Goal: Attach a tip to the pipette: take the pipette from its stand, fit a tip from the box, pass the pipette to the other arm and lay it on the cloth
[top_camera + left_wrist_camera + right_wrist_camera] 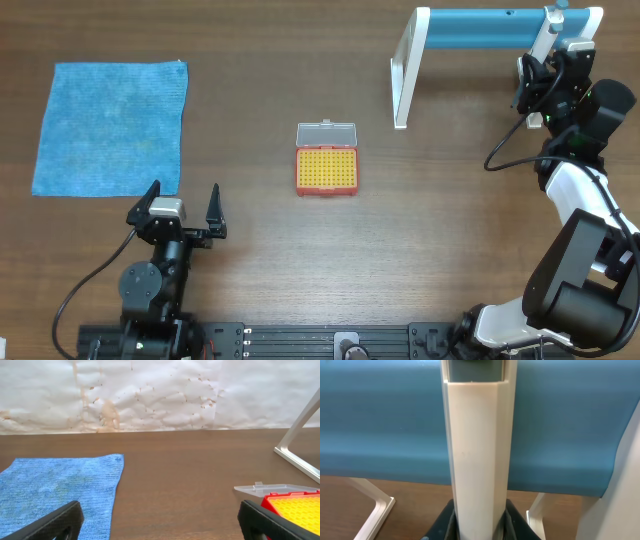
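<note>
top cam: way up, straight down on the whole desk
left wrist cam: low behind the left claw, facing level across the desk to the wall
right wrist cam: super close on the pipette in the right claw, stand right behind
shared: top and left wrist both catch cloth and tip box

Place: a laboratory-style robot test bench.
Surface: a brown wood-grain tabletop, with a black slotted metal rail along its near edge.
Robots: a black left arm and a white-and-black right arm stand at that near edge.
Lab gear: at the far right, a pipette stand with a blue bar and white legs, with a white plastic pipette against the bar; at the centre, a red tip box with a yellow rack and an open clear lid.
Cloth: a blue microfibre cloth lies flat at the far left.
Backdrop: a crumpled white paper sheet with brown stains behind the table's far edge.
</note>
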Available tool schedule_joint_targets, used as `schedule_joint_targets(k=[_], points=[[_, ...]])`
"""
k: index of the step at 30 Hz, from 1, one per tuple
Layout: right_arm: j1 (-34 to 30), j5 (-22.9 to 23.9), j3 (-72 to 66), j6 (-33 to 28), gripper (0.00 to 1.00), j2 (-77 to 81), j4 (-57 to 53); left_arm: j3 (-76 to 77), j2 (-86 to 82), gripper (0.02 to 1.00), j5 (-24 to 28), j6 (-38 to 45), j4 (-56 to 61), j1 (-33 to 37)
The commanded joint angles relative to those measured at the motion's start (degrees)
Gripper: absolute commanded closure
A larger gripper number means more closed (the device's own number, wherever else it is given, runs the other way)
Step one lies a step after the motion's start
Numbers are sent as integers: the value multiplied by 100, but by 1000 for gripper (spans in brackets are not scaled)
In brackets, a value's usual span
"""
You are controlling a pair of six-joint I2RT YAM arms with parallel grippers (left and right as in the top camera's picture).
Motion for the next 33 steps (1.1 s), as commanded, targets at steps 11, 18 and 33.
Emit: schedule_joint_targets(k=[11, 18, 33], points=[[37, -765, 101, 662, 923, -1436, 195, -13, -31, 20, 39, 114, -42, -15], [1543, -2107, 17, 1762, 923, -1574, 1202, -13, -31, 20, 39, 114, -39, -15], [4830, -2103, -339, -507, 923, -212, 1384, -13, -31, 20, 39, 114, -42, -15]])
